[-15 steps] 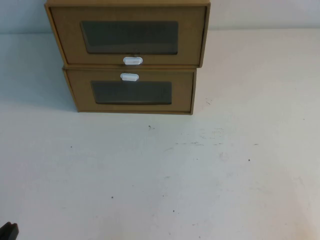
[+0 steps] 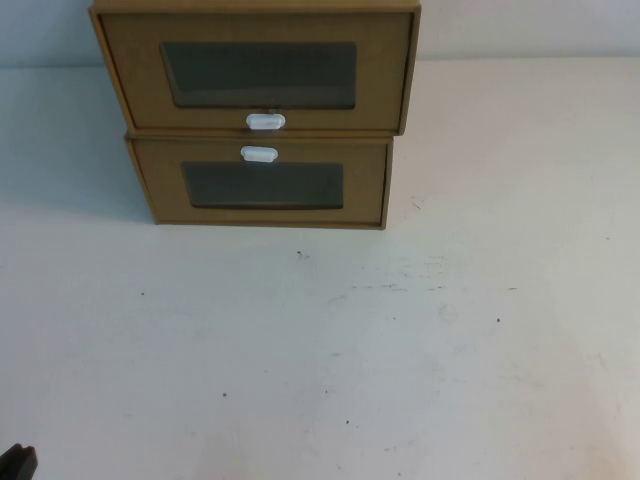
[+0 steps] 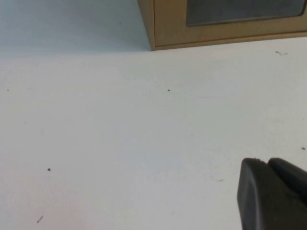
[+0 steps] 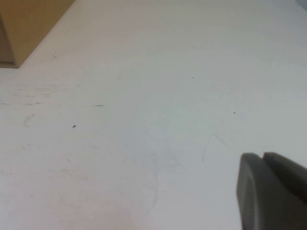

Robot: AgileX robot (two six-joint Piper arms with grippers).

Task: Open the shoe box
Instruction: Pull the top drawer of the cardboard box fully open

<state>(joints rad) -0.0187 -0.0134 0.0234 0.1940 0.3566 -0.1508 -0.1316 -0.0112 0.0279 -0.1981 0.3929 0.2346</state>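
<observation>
Two brown cardboard shoe boxes stand stacked at the back of the table, both closed. The upper box has a dark window and a white handle. The lower box carries its white handle at its top edge. My left gripper is shut and empty, low over bare table well in front of the boxes; a bit of it shows at the high view's near left corner. My right gripper is shut and empty too, over the table to the right of the boxes.
The white table stretches in front of and to the right of the boxes, marked with small dark specks. A corner of the lower box shows in the right wrist view.
</observation>
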